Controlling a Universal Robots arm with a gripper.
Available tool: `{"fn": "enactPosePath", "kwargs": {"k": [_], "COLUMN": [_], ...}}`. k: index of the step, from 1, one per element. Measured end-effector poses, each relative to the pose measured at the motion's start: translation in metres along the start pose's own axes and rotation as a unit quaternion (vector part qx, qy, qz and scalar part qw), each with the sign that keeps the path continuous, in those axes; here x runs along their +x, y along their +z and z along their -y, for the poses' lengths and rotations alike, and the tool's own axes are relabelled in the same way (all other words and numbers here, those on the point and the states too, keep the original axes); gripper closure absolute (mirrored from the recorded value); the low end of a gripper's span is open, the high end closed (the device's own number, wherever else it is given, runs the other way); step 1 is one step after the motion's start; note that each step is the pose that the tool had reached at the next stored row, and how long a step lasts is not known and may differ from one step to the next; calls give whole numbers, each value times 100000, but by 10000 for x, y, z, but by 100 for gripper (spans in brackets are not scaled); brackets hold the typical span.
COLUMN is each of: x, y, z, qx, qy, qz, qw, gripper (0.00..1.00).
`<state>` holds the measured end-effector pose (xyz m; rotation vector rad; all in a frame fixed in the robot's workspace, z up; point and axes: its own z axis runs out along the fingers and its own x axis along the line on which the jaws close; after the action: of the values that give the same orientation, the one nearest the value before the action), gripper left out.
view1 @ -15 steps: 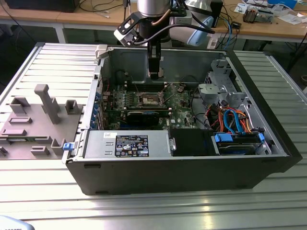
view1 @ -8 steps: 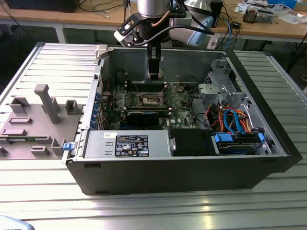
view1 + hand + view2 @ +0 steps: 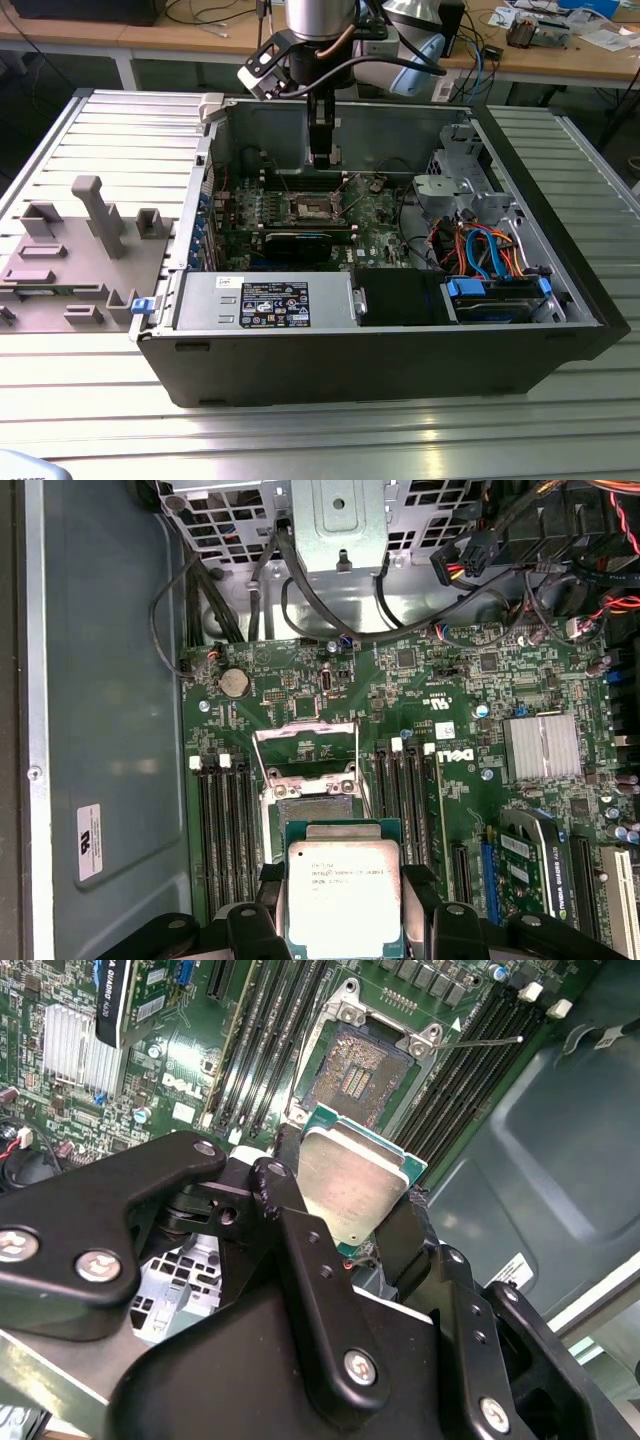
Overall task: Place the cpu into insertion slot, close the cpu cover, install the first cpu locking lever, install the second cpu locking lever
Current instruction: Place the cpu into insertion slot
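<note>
My gripper (image 3: 322, 152) hangs inside the open computer case, just above the green motherboard (image 3: 375, 215). It is shut on the cpu (image 3: 343, 892), a flat square chip with a silver top, held by two opposite edges between the black fingers (image 3: 283, 1200). In the second wrist view the cpu (image 3: 352, 1182) is in the air, short of the insertion slot (image 3: 362, 1068), which lies uncovered with its dark contact field showing. The cpu cover (image 3: 306, 726) stands tipped up at the far side of the insertion slot (image 3: 315, 805). A thin locking lever (image 3: 485, 1040) sticks out beside the socket.
Long black memory slots (image 3: 222, 825) flank the socket on both sides. A coin battery (image 3: 234, 683), a finned heatsink (image 3: 545, 746) and cable bundles (image 3: 480, 245) lie nearby. The power supply (image 3: 265, 300) and the blue drive bay (image 3: 500, 292) fill the case front. Grey fixtures (image 3: 90, 215) stand on the table.
</note>
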<state>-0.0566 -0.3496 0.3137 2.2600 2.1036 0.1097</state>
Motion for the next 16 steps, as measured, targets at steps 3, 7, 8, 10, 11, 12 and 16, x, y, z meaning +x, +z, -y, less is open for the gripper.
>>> {"fn": "enactPosePath", "kwargs": {"k": [3,7,8,10,11,12,16], "x": [0,0,0,0,0,0,-1], "y": [8,16,17,21,24,26,37], "z": [1,1,1,2,2,2,3], "qx": [-3,1,1,-1,-1,-1,0], "qy": [1,1,1,0,-1,-1,-1], "qz": [-3,2,1,-1,0,1,3], "qw": [100000,100000,100000,100000,100000,100000,100000], "gripper": [45,45,45,45,45,45,45]}}
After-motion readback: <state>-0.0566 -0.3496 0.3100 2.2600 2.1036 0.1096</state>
